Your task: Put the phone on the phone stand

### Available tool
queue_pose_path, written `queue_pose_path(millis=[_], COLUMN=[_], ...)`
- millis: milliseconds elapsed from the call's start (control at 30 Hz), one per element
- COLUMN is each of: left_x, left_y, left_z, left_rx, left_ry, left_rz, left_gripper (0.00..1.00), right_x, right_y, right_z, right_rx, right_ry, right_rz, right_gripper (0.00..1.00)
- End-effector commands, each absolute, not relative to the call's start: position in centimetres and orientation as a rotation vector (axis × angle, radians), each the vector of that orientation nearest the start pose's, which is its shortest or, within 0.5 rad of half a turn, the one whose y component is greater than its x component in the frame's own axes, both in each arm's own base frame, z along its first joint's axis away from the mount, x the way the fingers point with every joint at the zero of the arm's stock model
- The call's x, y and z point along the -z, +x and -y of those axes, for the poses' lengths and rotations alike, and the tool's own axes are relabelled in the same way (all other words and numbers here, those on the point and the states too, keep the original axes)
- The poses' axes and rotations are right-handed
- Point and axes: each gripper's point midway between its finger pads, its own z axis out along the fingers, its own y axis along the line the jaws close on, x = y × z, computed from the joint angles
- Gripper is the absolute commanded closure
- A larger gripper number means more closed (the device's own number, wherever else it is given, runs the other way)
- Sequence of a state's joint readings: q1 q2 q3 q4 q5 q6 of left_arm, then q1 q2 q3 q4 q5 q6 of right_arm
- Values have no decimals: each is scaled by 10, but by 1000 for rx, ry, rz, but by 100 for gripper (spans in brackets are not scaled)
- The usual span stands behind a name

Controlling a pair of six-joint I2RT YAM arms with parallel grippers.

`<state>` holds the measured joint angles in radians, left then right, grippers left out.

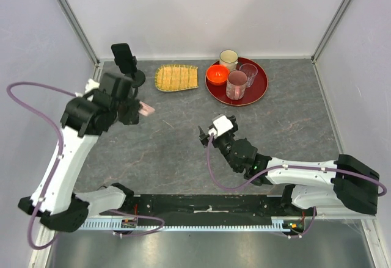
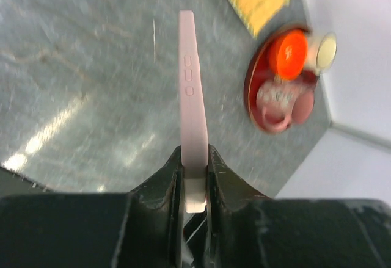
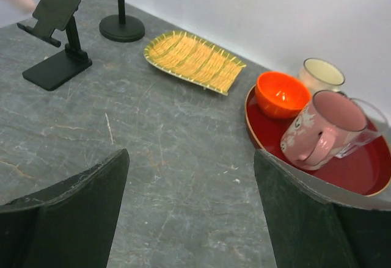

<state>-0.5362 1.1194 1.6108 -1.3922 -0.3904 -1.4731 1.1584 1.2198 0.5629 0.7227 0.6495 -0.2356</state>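
Pale pink and slim, the phone [image 2: 193,91] is seen edge-on, clamped by one end between the fingers of the left end effector [image 2: 195,161] above the left side of the grey stone-patterned table [image 1: 171,152]. The small black phone stand with a round disc base [image 1: 126,60] sits at the far left corner, near a yellow woven tray [image 1: 177,77]. The right end effector [image 3: 189,170] gapes wide near the table's middle, holding nothing.
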Motion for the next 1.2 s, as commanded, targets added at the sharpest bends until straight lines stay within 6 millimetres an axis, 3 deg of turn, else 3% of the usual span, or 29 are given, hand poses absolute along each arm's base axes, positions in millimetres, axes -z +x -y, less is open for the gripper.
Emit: queue_pose_path(millis=[0,67,100,233,267,300,367,533,833,1167], left_x=[-319,-319,-319,-303,-310,-300,-311,-308,-273,-257], left_y=[246,256,265,289,294,305,313,344,353,320], left_z=[50,38,22,0,-3,-7,-20,-24,-10,-14], left_rx=[212,211,196,164,173,125,88,86,211,145], left_ry=[-1266,-1329,-1378,-1502,-1515,-1540,-1568,-1591,-1827,-1977], left_rz=[-2086,-2051,-2007,-2031,-2018,-2042,-2006,-2054,-2106,-2033], left_gripper=[98,98,98,98,98,98,98,98,98,98], right_x=[-228,-221,-221,-215,-211,-210,-204,-196,-189,-185], right_y=[253,256,258,260,260,261,262,265,268,268], right_z=[-303,-302,-301,-304,-306,-307,-310,-318,-325,-330], right_rx=[-363,-330,-323,-322,-317,-313,-298,-283,-276,-278], right_ry=[-433,-434,-426,-437,-448,-452,-469,-496,-522,-537], right_rz=[-1432,-1445,-1446,-1457,-1461,-1463,-1479,-1499,-1516,-1529], right_gripper=[11,11,11,11,11,11,11,11,10,11])
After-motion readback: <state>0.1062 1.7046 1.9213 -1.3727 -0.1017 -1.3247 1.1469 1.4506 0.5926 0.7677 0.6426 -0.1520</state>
